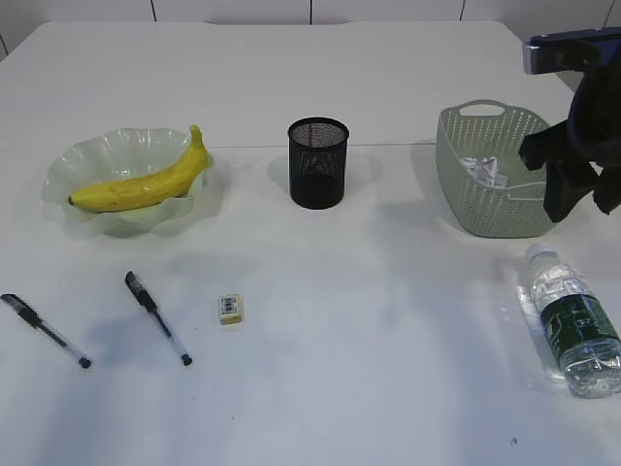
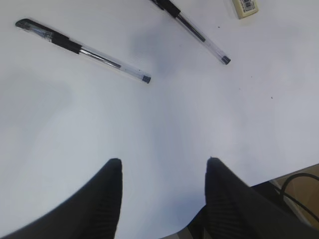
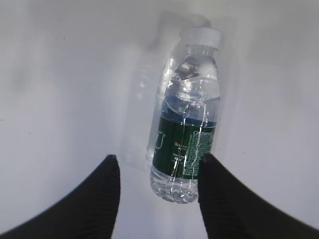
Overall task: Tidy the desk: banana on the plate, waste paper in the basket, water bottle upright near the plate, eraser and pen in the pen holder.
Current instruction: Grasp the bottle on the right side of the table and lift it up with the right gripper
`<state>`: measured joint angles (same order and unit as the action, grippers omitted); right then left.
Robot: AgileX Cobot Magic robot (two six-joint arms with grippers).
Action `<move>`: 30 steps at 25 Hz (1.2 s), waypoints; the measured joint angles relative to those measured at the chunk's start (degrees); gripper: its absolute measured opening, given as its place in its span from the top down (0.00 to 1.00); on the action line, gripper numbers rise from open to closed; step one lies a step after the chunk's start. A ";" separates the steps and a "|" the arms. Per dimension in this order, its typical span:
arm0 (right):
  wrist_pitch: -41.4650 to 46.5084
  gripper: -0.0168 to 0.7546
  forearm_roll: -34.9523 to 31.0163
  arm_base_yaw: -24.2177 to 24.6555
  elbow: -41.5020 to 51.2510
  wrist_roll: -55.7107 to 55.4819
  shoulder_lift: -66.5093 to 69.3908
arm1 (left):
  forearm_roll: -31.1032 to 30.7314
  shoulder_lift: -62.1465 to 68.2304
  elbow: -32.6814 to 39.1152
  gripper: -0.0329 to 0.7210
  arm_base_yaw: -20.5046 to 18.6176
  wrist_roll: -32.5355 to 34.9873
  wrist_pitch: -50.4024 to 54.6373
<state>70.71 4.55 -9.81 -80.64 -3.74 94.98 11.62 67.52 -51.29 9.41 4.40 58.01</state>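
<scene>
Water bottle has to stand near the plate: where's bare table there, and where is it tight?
Free: between the plate and the pen holder, and the wide stretch from the eraser to the water bottle. Crowded: below the plate, where two pens lie.

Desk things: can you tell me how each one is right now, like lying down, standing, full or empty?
banana: lying in the plate
water bottle: lying on its side, capped
pen holder: upright, contents not visible
basket: upright, waste paper inside
two pens: lying flat on the desk
eraser: lying flat
left hand: open, empty
right hand: open, above the bottle
</scene>
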 joint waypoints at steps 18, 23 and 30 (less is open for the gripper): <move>-6.00 0.18 -1.10 6.15 0.08 0.00 11.76 | 0.28 0.00 0.00 0.46 0.00 0.00 0.20; -7.32 0.18 -3.19 6.75 0.08 0.63 14.82 | 0.56 0.00 0.00 0.46 0.00 0.00 0.20; -9.21 0.18 -3.27 7.72 0.08 1.02 16.94 | 0.69 0.00 0.00 0.46 0.00 0.00 0.07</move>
<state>61.50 1.28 -2.09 -80.56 -2.71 111.92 12.31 67.52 -51.29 9.41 4.40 58.08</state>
